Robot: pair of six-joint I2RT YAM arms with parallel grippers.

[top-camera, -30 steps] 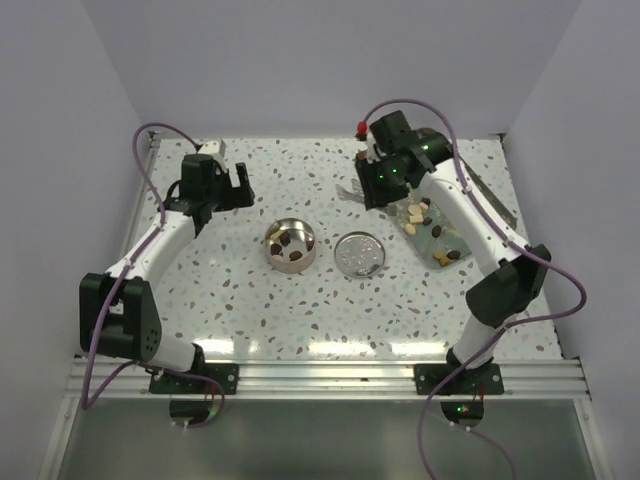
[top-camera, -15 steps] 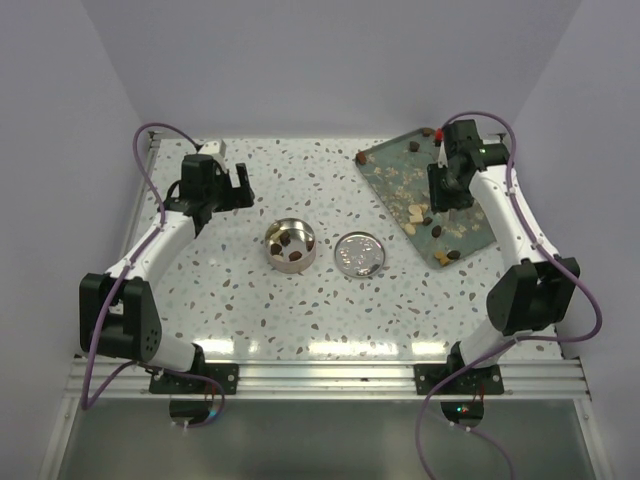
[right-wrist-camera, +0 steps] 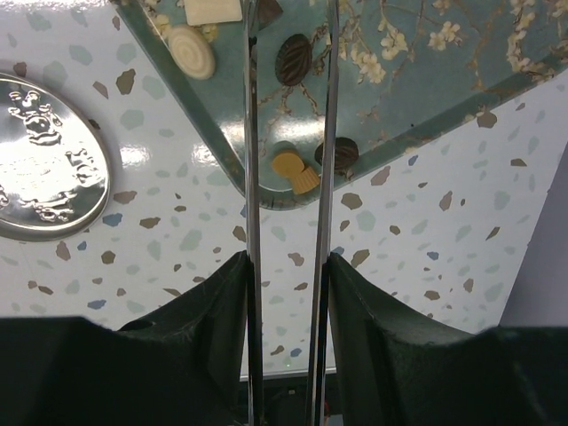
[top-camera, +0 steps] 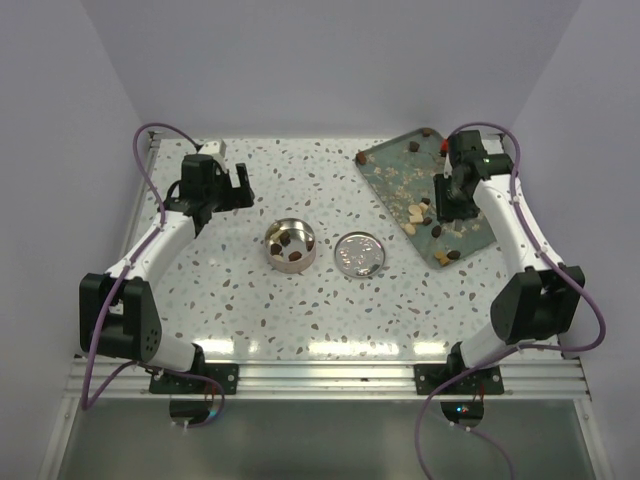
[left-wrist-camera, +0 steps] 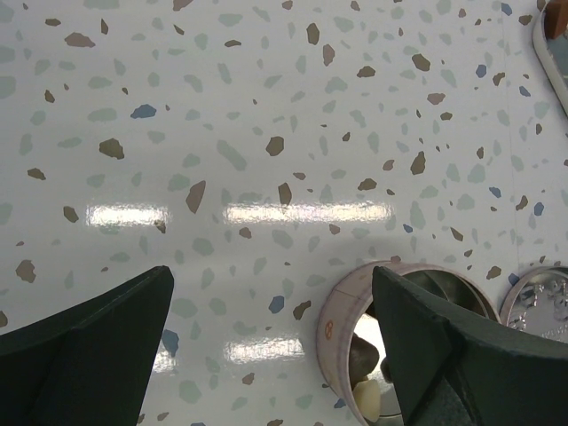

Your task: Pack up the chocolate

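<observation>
The chocolate lies as small dark and pale lumps [top-camera: 425, 210] on a teal flowered tray [top-camera: 400, 175] at the back right. A few lumps [top-camera: 288, 247] sit in the round metal tin [top-camera: 290, 245]. My right gripper [top-camera: 447, 200] hangs over the tray, shut on thin metal tweezers [right-wrist-camera: 251, 133]. In the right wrist view [right-wrist-camera: 288, 262] a dark chocolate [right-wrist-camera: 293, 58] shows between the two blades, whose tips are out of frame. My left gripper [top-camera: 238, 185] is open and empty, left of the tin. In its wrist view [left-wrist-camera: 271, 284] the tin [left-wrist-camera: 342, 311] holds a dark lump [left-wrist-camera: 362, 355].
The tin's embossed lid [top-camera: 358, 254] lies flat right of the tin and shows in the right wrist view [right-wrist-camera: 44, 160]. The tray's near corner [right-wrist-camera: 266, 191] carries a tan piece [right-wrist-camera: 295, 169] and a dark piece [right-wrist-camera: 342, 153]. Walls enclose the table.
My right arm has swung from the tray's left corner rightward to over the tray's middle, then slightly nearer. The left arm has not moved.
</observation>
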